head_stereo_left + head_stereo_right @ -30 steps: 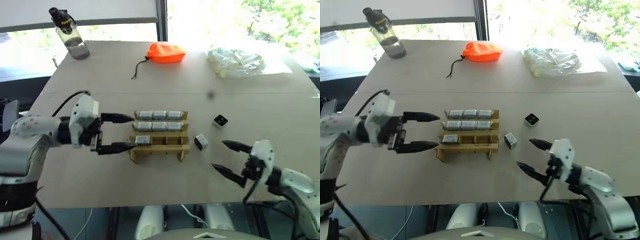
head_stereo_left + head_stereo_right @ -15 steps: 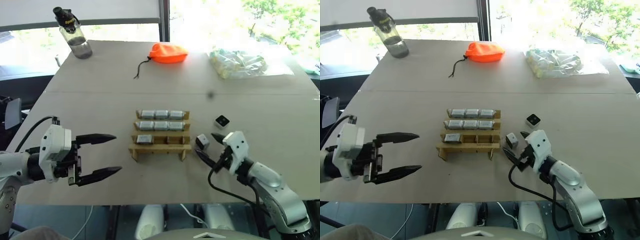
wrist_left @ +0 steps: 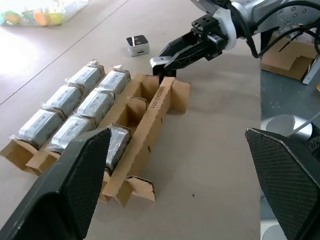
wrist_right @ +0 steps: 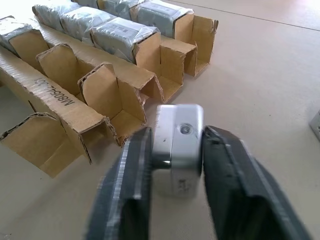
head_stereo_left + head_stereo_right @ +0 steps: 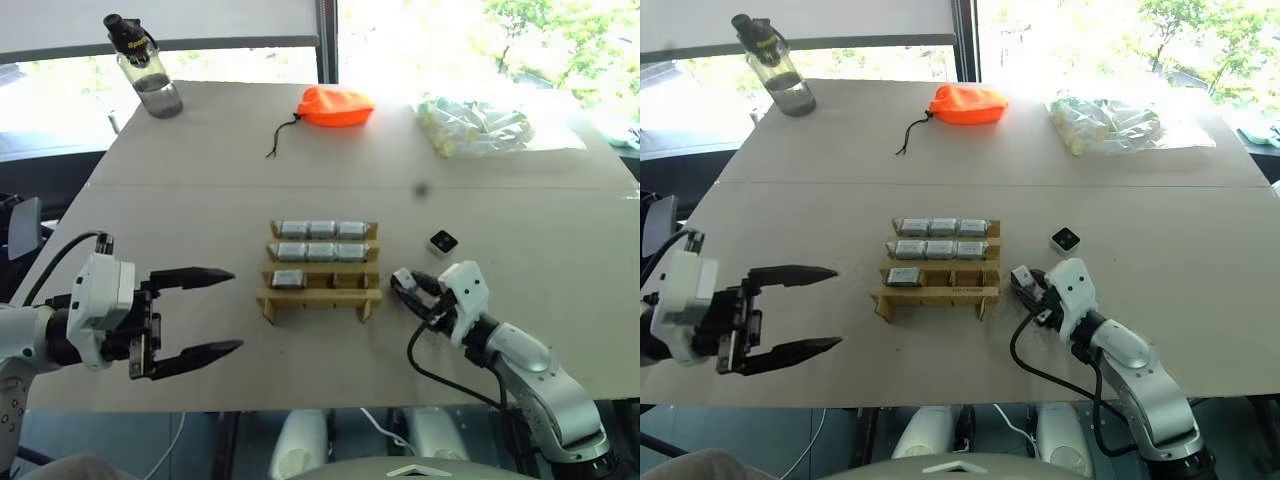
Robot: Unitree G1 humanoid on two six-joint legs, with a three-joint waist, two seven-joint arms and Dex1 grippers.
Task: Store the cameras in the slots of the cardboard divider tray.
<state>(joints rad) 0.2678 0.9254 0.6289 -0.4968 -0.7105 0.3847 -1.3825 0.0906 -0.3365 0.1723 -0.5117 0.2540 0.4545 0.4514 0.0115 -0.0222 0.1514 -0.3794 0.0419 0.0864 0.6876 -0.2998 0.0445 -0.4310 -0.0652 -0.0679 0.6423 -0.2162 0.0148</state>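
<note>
head views: tray [image 5: 320,292] mid-table, back two rows full, third row holds one camera at its left end; a spare camera [image 5: 442,241] lies right of the tray; left gripper [image 5: 200,312] spread wide, empty, well left of it.
left wrist view: right gripper [image 3: 161,62] at the tray's right end.
right wrist view: fingers [image 4: 131,170] pinch a held camera [image 4: 179,140] just beside the empty slots.
progress: seven stored; two left, judging by what shows.

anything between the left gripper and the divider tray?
No. In the left eye view, bare tabletop separates the open left gripper from the cardboard divider tray.
</note>
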